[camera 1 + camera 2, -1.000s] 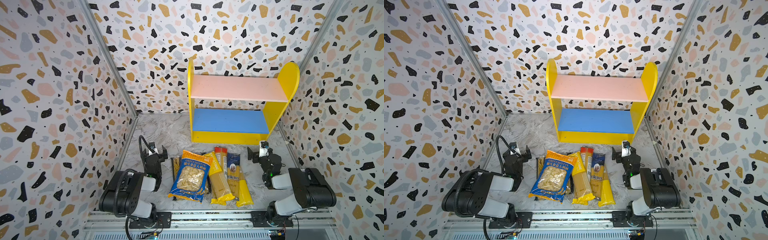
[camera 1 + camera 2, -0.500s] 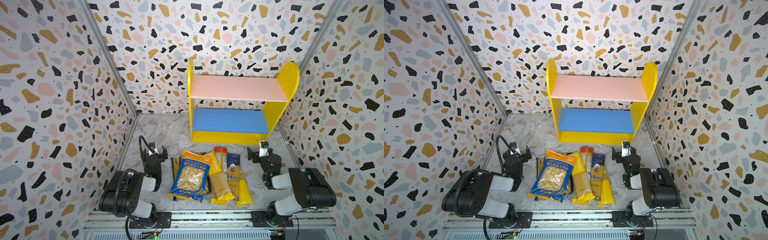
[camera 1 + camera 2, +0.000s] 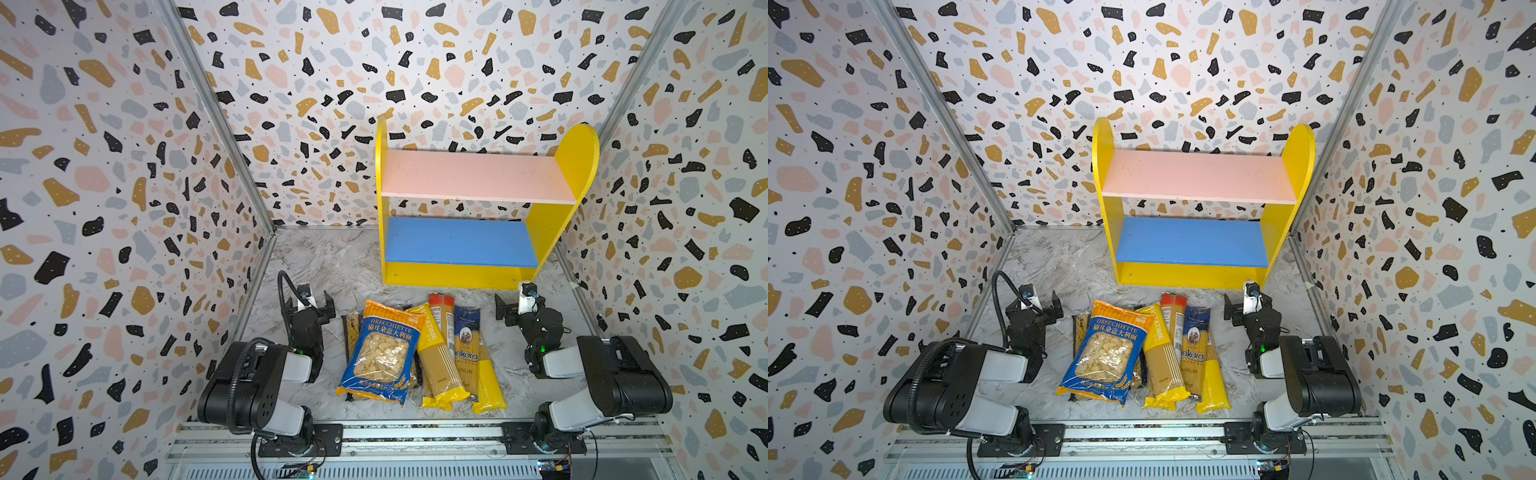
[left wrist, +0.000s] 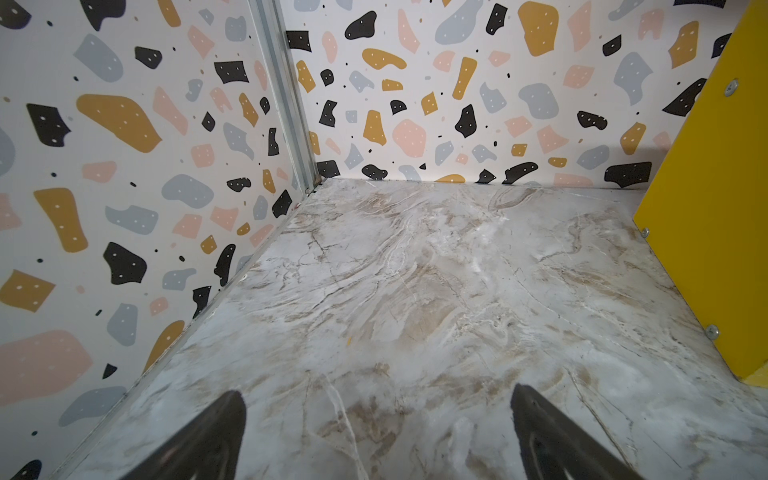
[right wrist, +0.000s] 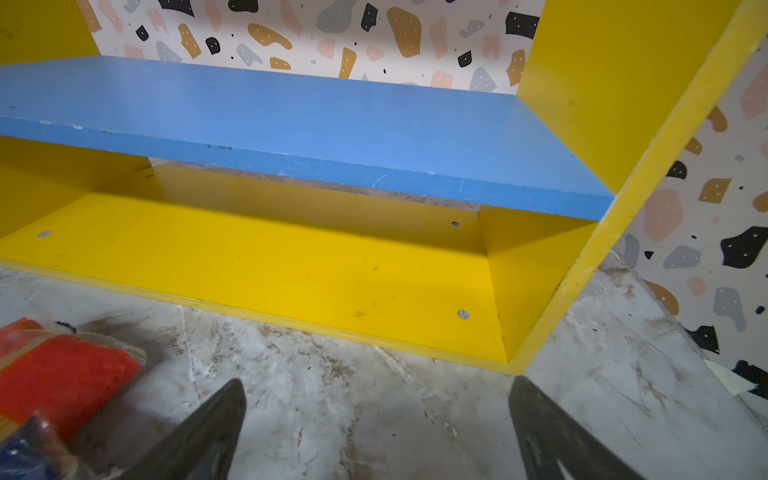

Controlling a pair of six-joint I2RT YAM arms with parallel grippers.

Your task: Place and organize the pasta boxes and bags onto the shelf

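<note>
Left gripper [image 3: 311,305] and right gripper [image 3: 517,305] sat wide open with nothing in them, either side of the packs [image 3: 419,353] piled on the floor [image 3: 332,266] at lower centre. Shelf [image 3: 469,174] just above in the frame was totally bare, so nothing was shelved yet, whole job left.

Bright even light, soft shadows, edge distortion, blurry red pack [image 5: 62,374]

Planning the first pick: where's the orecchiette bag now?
In both top views the orecchiette bag lies on the table left of centre, between the left gripper and the yellow spaghetti pack.
</note>
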